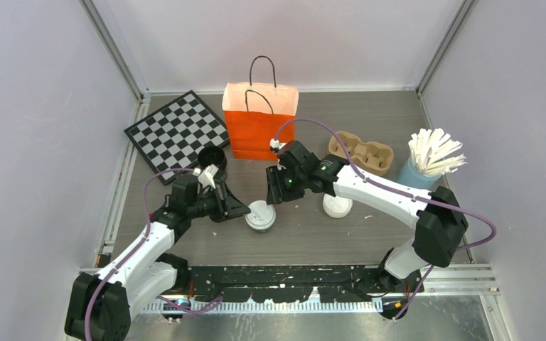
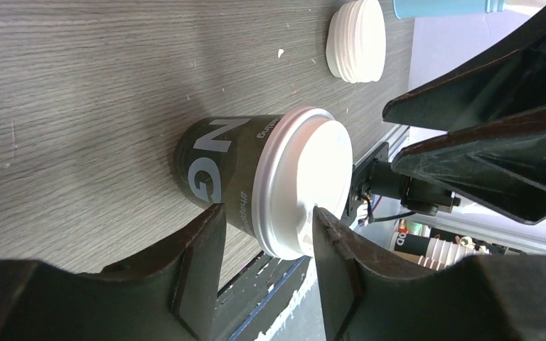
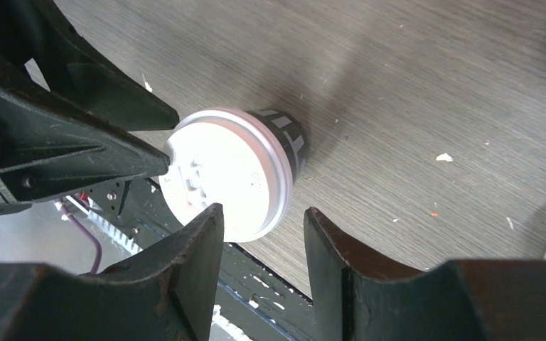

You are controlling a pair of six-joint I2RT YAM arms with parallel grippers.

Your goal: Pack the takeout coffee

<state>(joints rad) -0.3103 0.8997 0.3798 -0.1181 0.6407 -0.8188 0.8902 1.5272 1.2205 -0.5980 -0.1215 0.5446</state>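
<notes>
The takeout coffee [image 1: 261, 215], a dark printed cup with a round white sip lid, stands upright on the wooden table between the two grippers. My left gripper [image 1: 232, 207] is just left of it, jaws open. In the left wrist view the lid's edge [image 2: 306, 181] lies just past the open fingertips [image 2: 206, 234], with nothing clamped. My right gripper [image 1: 278, 190] hovers at the cup's upper right, also open. In the right wrist view the coffee lid [image 3: 220, 174] sits just beyond the left finger [image 3: 202, 234], and the gap between the fingers is empty. The orange bag [image 1: 259, 122] stands open behind.
A black lidless cup [image 1: 212, 157] and a checkerboard [image 1: 176, 133] lie at the back left. A stack of white lids [image 1: 337, 206] sits right of the coffee, with a cardboard cup carrier [image 1: 361, 153] and a blue cup of stirrers [image 1: 426, 165] beyond. The table's front rail [image 1: 291, 273] is close.
</notes>
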